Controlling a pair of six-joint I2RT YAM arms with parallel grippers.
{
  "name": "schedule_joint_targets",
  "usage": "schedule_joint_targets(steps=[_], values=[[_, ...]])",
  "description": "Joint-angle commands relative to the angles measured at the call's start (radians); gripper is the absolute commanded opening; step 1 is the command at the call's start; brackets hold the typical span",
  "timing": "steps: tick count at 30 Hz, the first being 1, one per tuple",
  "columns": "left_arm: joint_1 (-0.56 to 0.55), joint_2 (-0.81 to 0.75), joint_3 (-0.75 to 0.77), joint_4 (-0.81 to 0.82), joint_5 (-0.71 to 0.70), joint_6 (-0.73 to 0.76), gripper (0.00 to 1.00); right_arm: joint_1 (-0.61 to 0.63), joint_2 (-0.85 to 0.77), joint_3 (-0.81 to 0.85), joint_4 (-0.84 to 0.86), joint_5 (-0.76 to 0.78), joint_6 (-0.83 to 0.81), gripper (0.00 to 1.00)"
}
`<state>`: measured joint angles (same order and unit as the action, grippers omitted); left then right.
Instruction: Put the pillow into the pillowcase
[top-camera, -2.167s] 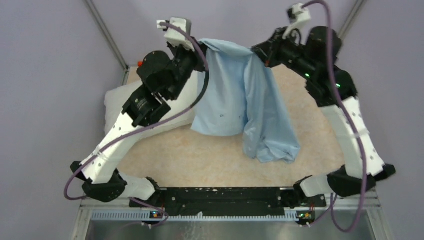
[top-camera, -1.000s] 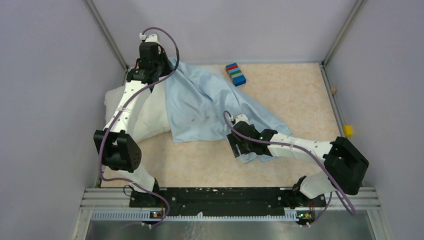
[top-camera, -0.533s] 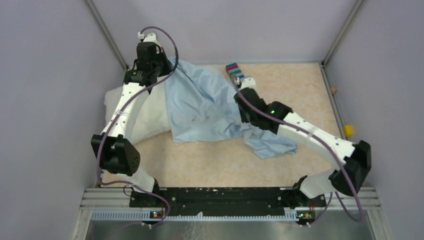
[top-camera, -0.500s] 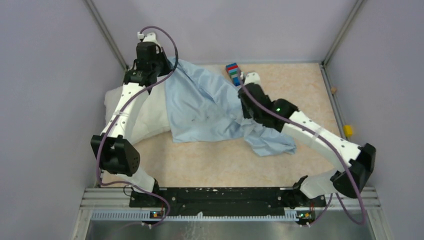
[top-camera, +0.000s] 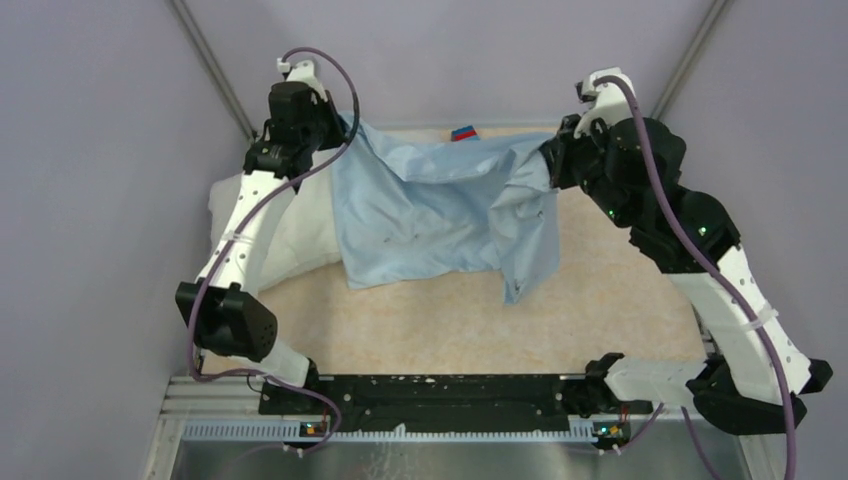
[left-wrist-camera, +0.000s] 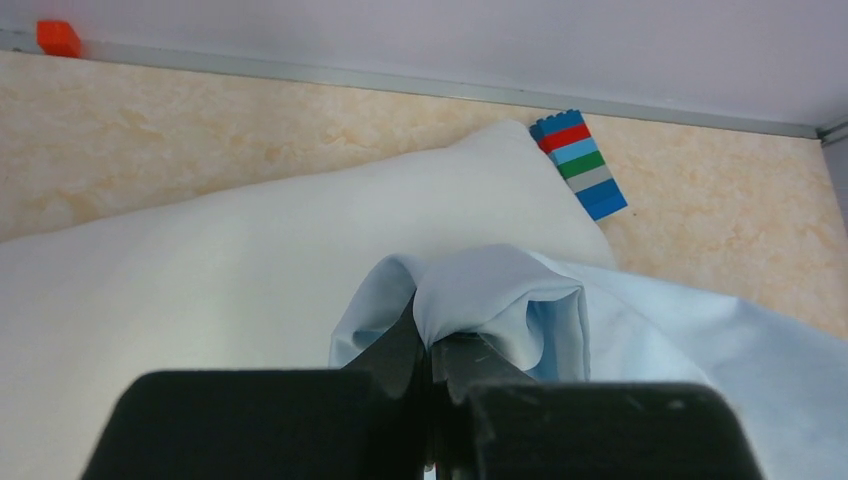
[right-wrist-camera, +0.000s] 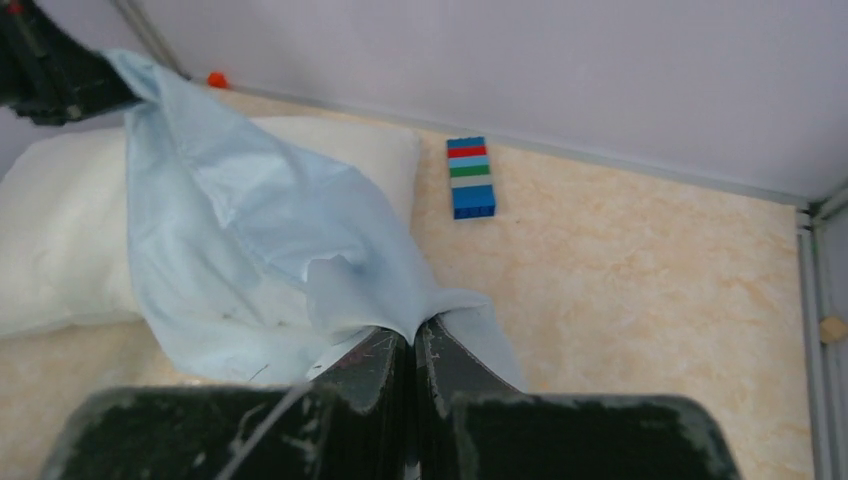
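The light-blue pillowcase hangs stretched between my two grippers above the table's back half. My left gripper is shut on its upper left corner, where a fold of cloth bunches over the closed jaws. My right gripper is shut on the opposite edge, and the fabric fans away from its pinched tips. The off-white pillow lies flat at the left, its right part hidden under the hanging cloth. It also shows in both wrist views.
A stack of coloured toy bricks stands by the back wall, mostly hidden behind the cloth in the top view. A small red piece lies in the back left corner. A tan bit sits by the right rail.
My right gripper shut on the pillowcase's lower right edge and rose with it to the back right, spreading the cloth. The left arm moved left and down, still gripping its corner.
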<state>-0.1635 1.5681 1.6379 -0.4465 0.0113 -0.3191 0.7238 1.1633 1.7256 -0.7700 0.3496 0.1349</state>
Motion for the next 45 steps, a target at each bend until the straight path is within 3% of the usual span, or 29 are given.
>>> schedule_joint_targets(steps=[1,4,6,12,15,20,22,24,26,27,28,29,31,35,38,42,45], values=[[-0.014,-0.107,0.010,0.081,0.060,0.013,0.00,0.000,0.002,0.116,-0.011,0.248,-0.025,0.00],[-0.055,-0.138,0.020,0.107,0.194,0.020,0.00,-0.022,0.056,0.162,0.010,0.485,-0.039,0.00],[-0.141,-0.136,0.055,0.100,0.280,0.061,0.00,-0.107,0.078,0.185,0.053,0.480,-0.032,0.00],[-0.487,-0.107,0.155,0.059,0.481,0.182,0.00,-0.468,0.215,0.329,0.122,0.255,0.097,0.00],[-0.663,-0.071,0.206,0.034,0.518,0.255,0.00,-0.577,0.297,0.409,0.171,0.135,0.173,0.00],[-0.944,0.078,0.318,-0.001,0.523,0.344,0.00,-0.631,0.507,0.731,0.204,-0.150,0.244,0.00],[-0.990,0.142,0.347,0.023,0.544,0.325,0.00,-0.632,0.600,0.851,0.216,-0.319,0.276,0.00],[-0.996,0.181,0.335,0.068,0.555,0.256,0.04,-0.630,0.656,0.862,0.279,-0.522,0.365,0.00],[-0.994,0.193,0.316,0.067,0.457,0.231,0.16,-0.615,0.665,0.779,0.384,-0.704,0.453,0.00],[-0.989,0.182,0.293,0.068,0.372,0.219,0.35,-0.595,0.666,0.735,0.417,-0.759,0.466,0.00],[-0.980,0.150,0.254,0.072,0.279,0.198,0.46,-0.561,0.670,0.701,0.430,-0.795,0.457,0.00],[-0.959,0.118,0.215,0.076,0.197,0.172,0.51,-0.523,0.673,0.666,0.436,-0.822,0.446,0.00],[-0.911,0.026,0.120,0.086,0.108,0.110,0.69,-0.435,0.679,0.590,0.464,-0.864,0.437,0.00],[-0.878,-0.261,-0.104,0.176,-0.118,0.047,0.75,-0.291,0.697,0.422,0.579,-0.916,0.488,0.00],[-0.875,-0.436,-0.176,0.169,-0.351,0.019,0.77,-0.158,0.710,0.319,0.611,-0.918,0.464,0.00],[-0.857,-0.548,-0.183,0.096,-0.661,0.053,0.86,-0.004,0.663,0.098,0.711,-0.873,0.444,0.00],[-0.780,-0.548,-0.162,0.034,-0.722,0.075,0.92,0.062,0.611,-0.045,0.761,-0.848,0.447,0.00]])
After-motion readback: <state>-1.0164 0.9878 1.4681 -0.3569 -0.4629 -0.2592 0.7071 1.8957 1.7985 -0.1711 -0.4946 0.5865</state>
